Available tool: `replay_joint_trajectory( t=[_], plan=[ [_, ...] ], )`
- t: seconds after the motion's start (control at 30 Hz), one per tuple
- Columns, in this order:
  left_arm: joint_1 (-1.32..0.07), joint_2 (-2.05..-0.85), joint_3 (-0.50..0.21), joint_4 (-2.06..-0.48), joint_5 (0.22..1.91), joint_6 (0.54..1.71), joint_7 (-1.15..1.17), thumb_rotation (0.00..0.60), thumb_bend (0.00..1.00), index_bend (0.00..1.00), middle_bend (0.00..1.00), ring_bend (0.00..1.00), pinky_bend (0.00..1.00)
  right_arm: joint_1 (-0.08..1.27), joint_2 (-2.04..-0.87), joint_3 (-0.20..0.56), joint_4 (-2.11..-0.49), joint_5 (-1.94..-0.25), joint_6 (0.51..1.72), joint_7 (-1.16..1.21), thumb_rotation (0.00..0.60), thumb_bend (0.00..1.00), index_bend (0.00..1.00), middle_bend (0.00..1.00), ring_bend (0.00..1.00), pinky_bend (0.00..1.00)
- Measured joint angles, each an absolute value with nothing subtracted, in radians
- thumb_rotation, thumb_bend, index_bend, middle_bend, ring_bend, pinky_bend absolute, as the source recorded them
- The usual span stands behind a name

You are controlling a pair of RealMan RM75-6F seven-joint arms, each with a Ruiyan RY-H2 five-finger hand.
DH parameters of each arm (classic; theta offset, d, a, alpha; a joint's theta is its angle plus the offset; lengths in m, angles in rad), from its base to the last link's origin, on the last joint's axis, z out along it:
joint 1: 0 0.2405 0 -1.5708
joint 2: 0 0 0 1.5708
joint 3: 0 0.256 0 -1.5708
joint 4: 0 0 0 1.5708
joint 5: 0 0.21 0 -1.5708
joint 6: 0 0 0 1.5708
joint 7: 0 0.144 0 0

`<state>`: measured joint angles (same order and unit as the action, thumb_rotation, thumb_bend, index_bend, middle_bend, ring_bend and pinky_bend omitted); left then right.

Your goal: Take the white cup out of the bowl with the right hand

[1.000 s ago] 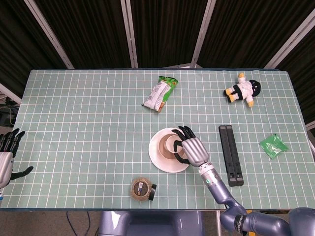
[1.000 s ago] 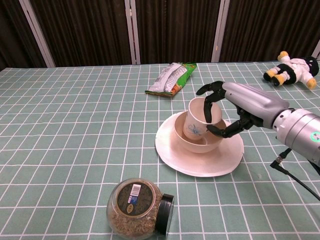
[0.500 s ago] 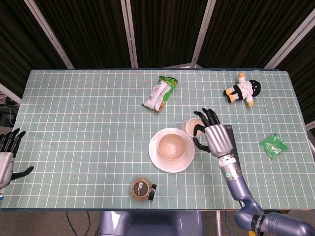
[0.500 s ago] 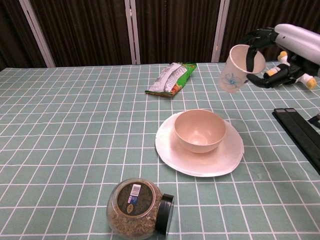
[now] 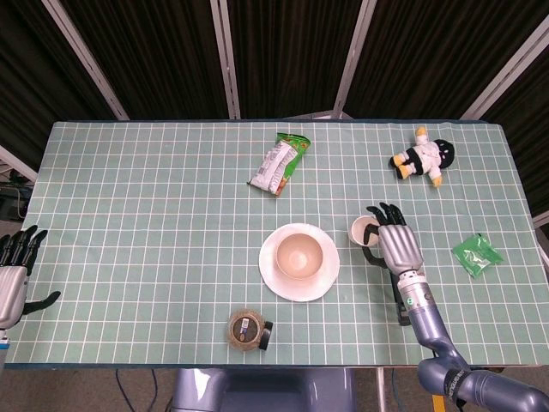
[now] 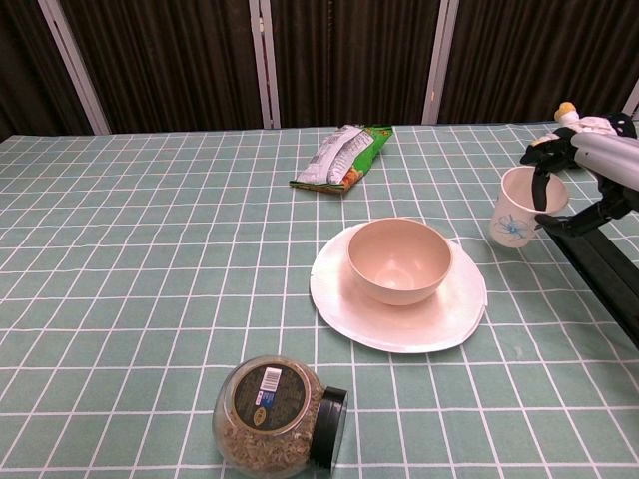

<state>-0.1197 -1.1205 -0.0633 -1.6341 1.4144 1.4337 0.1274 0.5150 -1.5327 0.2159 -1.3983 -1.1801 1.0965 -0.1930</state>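
My right hand [image 5: 396, 245] [image 6: 591, 185] grips the white cup [image 5: 363, 231] [image 6: 520, 207], with fingers over its rim and thumb on its side. The cup has a blue print and hangs just above the cloth, right of the plate. The beige bowl [image 5: 298, 255] [image 6: 399, 259] sits empty on the white plate [image 5: 276, 279] [image 6: 349, 309] at the table's middle. My left hand [image 5: 15, 270] rests off the table's left edge, fingers spread, holding nothing.
A black flat bar [image 5: 401, 300] [image 6: 611, 274] lies under my right forearm. A jar on its side [image 5: 247, 330] [image 6: 275, 411] lies near the front edge. A snack bag [image 5: 278, 162] [image 6: 341, 157], a plush toy [image 5: 424, 156] and a green packet [image 5: 476, 254] lie further off.
My right hand has lifted the cup out of the bowl, carried it to the right past the plate, and lowered it toward the cloth. The left hand has not moved.
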Motion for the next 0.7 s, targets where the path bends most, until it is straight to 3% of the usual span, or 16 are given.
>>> replay_joint_trajectory(
  t=[0.37, 0.57, 0.7],
  plan=[
    [-0.119, -1.12, -0.062, -1.634, 1.421, 1.438, 0.12, 0.6, 0.0, 0.0, 0.0, 0.0, 0.0, 0.523, -1.534, 0.21, -1.417, -1.11, 1.072, -0.274, 0.6, 0.26, 0.62, 0.1, 0.0, 0.0],
    [-0.12, -1.12, -0.061, -1.634, 1.422, 1.438, 0.122, 0.6, 0.0, 0.0, 0.0, 0.0, 0.0, 0.52, -1.522, 0.2, -1.426, -1.122, 1.069, -0.26, 0.6, 0.25, 0.54, 0.05, 0.0, 0.0],
    [-0.12, -1.12, -0.062, -1.633, 1.42, 1.438, 0.123, 0.6, 0.0, 0.0, 0.0, 0.0, 0.0, 0.52, -1.517, 0.196, -1.431, -1.124, 1.068, -0.257, 0.6, 0.24, 0.43, 0.01, 0.0, 0.0]
  ],
)
